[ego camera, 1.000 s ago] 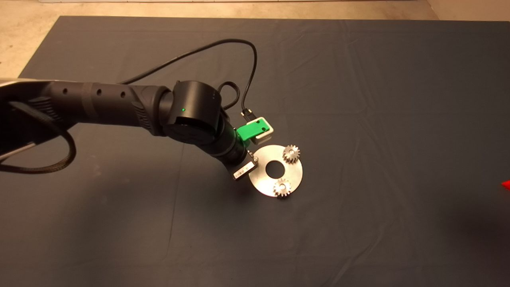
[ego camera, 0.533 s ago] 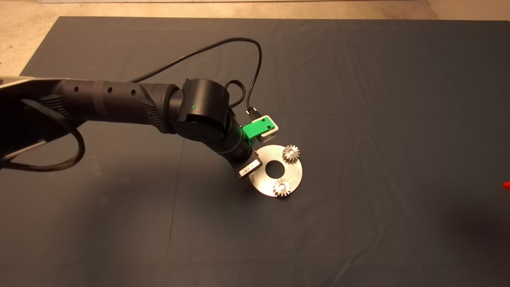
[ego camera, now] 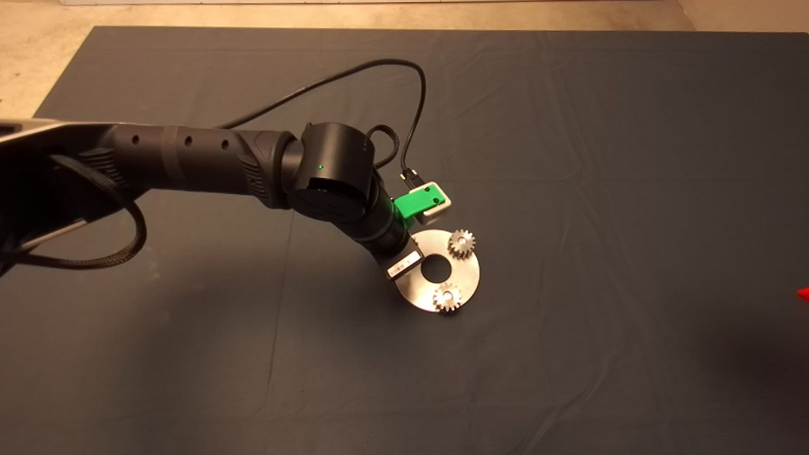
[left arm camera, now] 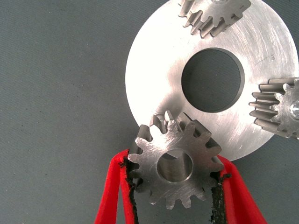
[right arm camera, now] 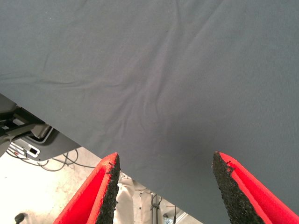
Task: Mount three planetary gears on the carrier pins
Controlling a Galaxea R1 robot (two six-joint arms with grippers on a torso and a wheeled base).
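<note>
No writing can be read anywhere — a small pale tag on the wrist is too small to make out. The left arm reaches in over the mat [ego camera: 569, 158], wrist bent down, its left gripper [left arm camera: 174, 179] pinching the third gear [left arm camera: 175, 164] by its teeth between both pads, flat face to the camera, over the disc [left arm camera: 154, 70] rim. Beyond the fingers, two gears [ego camera: 461, 243] [ego camera: 447, 297] sit on the disc either side of its central hole. The right gripper [right arm camera: 163, 184] waits at the mat's edge, fingers partly open.
</note>
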